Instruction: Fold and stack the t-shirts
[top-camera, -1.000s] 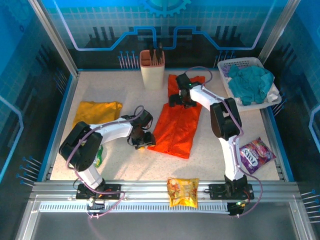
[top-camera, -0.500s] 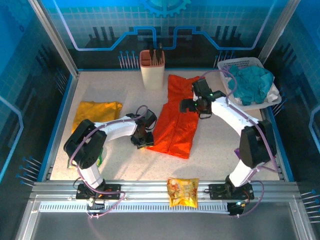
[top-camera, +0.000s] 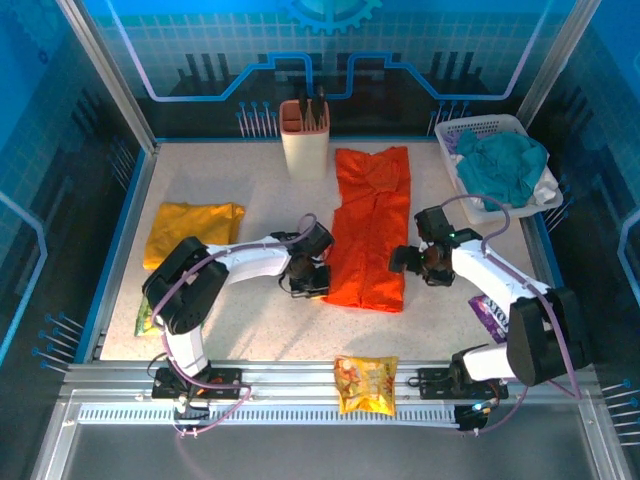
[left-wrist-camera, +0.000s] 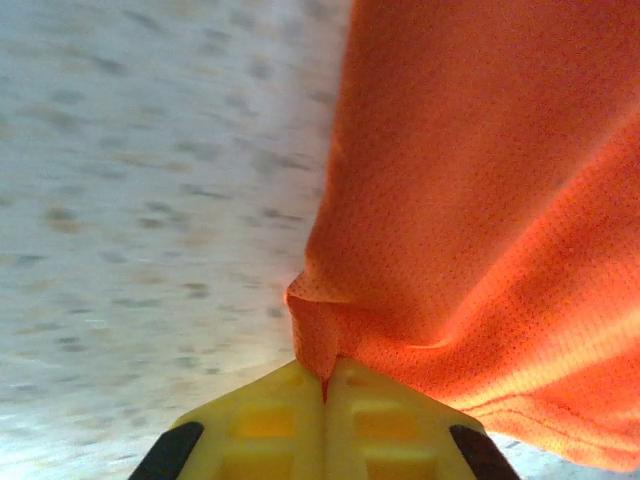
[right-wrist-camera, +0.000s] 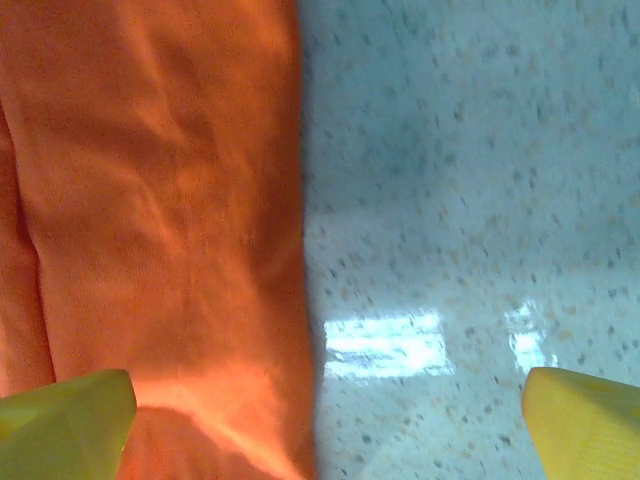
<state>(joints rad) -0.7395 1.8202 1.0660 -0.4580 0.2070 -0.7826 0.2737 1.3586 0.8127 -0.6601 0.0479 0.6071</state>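
Nearest the arms, a snack packet (top-camera: 365, 384) lies at the near edge of the surface (top-camera: 250, 325), well apart from the work and no hindrance.

Just beyond it, the left pincer (left-wrist-camera: 323, 385) is clamped on a small pinch of cloth at the near-left corner of the orange t-shirt (top-camera: 372, 230). The right pincer (top-camera: 418, 262) stands wide apart just beside the shirt's near-right edge, holding nothing; one fingertip hangs over the cloth and the other over bare surface.

The step in hand looks like dragging the near end rightward along the surface, to straighten the shirt. The left's bite is thin, so it should pull slowly and low to keep the cloth from slipping out.

The shirt lies as a long narrow strip reaching toward the far edge.

Toward the left edge, the yellow t-shirt (top-camera: 195, 228) lies folded, a likely base for the stack.
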